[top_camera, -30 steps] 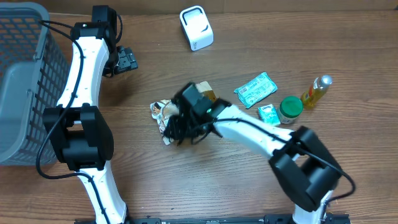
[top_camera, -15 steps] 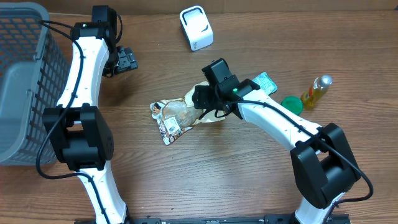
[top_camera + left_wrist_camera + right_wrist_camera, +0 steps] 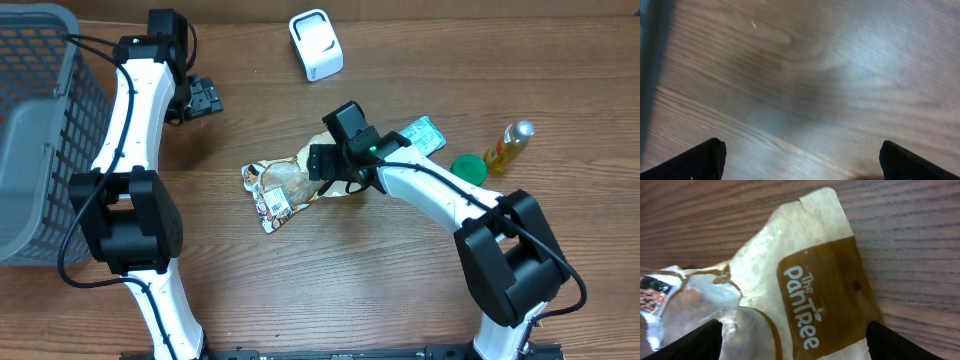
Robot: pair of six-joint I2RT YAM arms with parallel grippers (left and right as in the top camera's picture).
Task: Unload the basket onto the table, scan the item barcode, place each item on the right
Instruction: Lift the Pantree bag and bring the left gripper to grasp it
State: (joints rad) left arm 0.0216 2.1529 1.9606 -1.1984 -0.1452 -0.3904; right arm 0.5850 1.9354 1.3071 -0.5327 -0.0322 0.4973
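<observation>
On the brown wooden table [image 3: 400,300], a grey mesh plastic basket [image 3: 40,130] is seen at the left edge. A crinkled cream-and-brown plastic snack bag [image 3: 285,185] is laid flat near the centre, beneath the spread, empty right gripper [image 3: 322,178]. A white boxy scanner [image 3: 316,45] is set at the far edge. The left gripper [image 3: 203,98] is opened wide over bare wood.

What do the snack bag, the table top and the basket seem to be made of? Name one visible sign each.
Snack bag: probably thin plastic film, glossy; it crinkles and catches glare.
Table top: wood or wood-look laminate, smooth; brown grain lines run across it.
Basket: likely moulded plastic, grey and matt; even lattice walls.
</observation>
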